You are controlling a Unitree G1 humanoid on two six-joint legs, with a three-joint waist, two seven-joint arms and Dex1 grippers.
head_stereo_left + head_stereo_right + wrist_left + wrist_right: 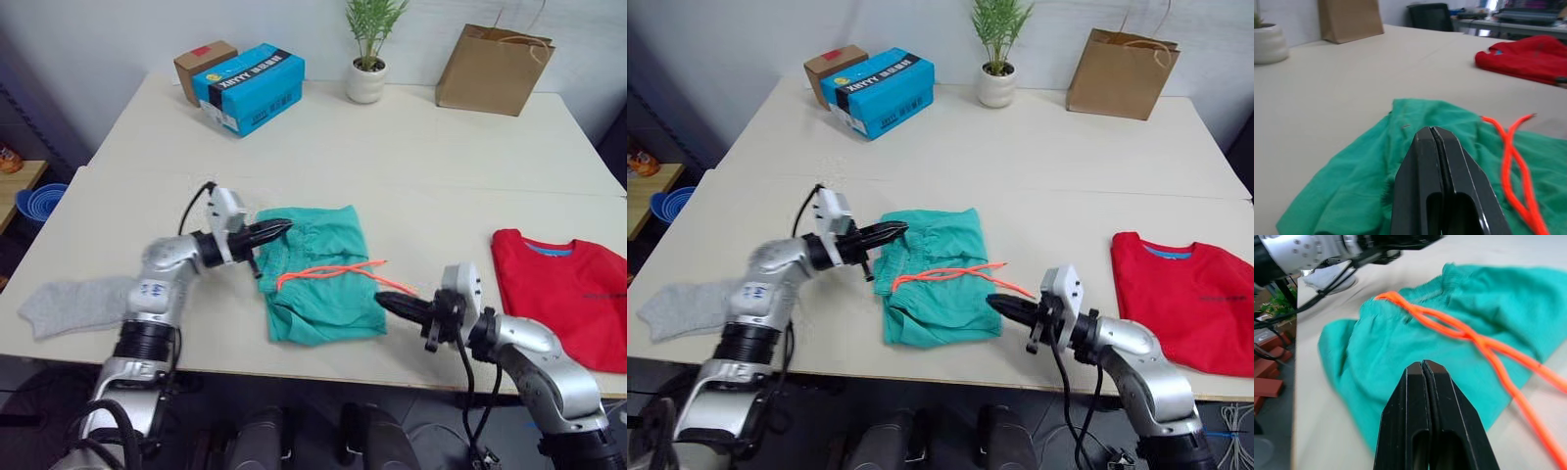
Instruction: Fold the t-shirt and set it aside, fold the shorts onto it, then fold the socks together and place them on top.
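Observation:
The teal-green shorts (318,274) lie folded in the middle of the table, their orange drawstring (338,271) trailing across them to the right. My left gripper (286,228) is shut and hovers at the shorts' far-left corner, with no fabric between its fingers (1434,147). At the shorts' near-right edge sits my right gripper (380,300), also shut and holding nothing, its fingers (1421,382) pointing at the cloth. The red t-shirt (563,294) lies folded at the right side of the table. The grey socks (73,304) lie at the table's left edge.
At the back of the table stand a blue shoebox (250,86), a small brown box (203,61), a potted plant (367,69) and a brown paper bag (493,70). Blue bowls (39,204) sit off the table to the left.

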